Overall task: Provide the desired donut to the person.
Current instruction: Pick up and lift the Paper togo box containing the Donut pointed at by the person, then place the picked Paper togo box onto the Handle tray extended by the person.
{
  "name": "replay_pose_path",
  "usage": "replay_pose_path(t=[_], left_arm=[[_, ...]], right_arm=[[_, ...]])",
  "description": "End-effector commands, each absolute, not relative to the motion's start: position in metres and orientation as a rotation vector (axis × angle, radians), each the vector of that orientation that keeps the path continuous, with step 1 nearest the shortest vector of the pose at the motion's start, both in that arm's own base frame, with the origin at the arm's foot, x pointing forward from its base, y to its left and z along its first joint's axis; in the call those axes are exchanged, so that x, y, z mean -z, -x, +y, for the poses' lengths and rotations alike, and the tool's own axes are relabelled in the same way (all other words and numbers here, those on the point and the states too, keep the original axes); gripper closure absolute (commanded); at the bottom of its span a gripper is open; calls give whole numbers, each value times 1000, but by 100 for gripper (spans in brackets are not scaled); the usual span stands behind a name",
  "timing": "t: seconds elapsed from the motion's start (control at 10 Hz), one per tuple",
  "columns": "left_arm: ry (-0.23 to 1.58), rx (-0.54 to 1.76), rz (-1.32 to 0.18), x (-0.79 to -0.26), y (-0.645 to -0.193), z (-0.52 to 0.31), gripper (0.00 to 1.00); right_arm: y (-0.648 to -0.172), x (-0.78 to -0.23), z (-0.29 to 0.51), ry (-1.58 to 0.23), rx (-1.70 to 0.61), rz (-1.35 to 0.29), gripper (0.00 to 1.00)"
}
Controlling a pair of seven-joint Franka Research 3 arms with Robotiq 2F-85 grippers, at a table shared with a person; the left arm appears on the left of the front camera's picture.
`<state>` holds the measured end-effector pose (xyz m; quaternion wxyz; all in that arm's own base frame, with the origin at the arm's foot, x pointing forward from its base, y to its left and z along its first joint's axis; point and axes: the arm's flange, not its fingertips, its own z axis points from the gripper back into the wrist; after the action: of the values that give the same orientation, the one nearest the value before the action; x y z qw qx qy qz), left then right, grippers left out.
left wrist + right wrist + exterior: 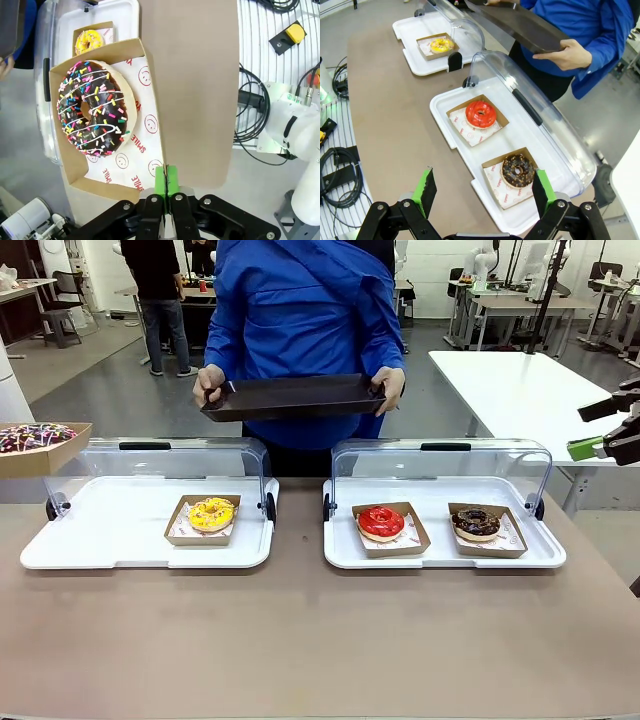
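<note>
Left wrist view, item in transit: left claw (166, 177) pinched shut on the rim of the cardboard box (59, 140) carrying the sprinkled chocolate donut (110, 105), held at the left edge of the bench (300, 640); right claw (482, 191) wide open, empty; pickup apparently done, delivery to the dark tray (290, 398) held by the person (295, 310) outstanding.

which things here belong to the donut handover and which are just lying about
Job: sprinkled donut in its cardboard tray, gripped by the left hand; open right hand; black tray held by the person; yellow donut, red donut and chocolate donut as other choices.
Lying about: black cables, yellow-button box, white side table.
</note>
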<state>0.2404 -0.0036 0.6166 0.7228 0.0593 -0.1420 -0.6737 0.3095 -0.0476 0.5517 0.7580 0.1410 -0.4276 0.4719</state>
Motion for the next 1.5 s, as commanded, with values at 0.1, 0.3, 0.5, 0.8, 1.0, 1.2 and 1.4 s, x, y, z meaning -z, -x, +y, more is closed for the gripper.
replay_pose_path(t=[0.1, 0.3, 0.5, 0.8, 1.0, 1.2, 1.4], left_arm=[[-147, 1485, -309, -615, -239, -5, 100], [-147, 1485, -309, -615, -239, -5, 100], [-147, 1485, -309, -615, -239, -5, 100], [-147, 1485, -309, -615, -239, -5, 100], [-147, 1485, -309, -615, -239, -5, 100], [-147, 1485, -309, -615, -239, -5, 100], [-147, 1485, -309, -615, -239, -5, 100]], right_arm=[[-310, -550, -47, -320, -1040, -942, 0], [-310, -550, -47, -320, -1040, -942, 0], [-310, -550, -47, -320, -1040, -942, 0], [-310, -550, -47, -320, -1040, -942, 0], [-310, -550, -47, -320, -1040, -942, 0], [-310, -550, -47, -320, -1040, -942, 0], [-310, -550, -47, -320, -1040, -942, 0]])
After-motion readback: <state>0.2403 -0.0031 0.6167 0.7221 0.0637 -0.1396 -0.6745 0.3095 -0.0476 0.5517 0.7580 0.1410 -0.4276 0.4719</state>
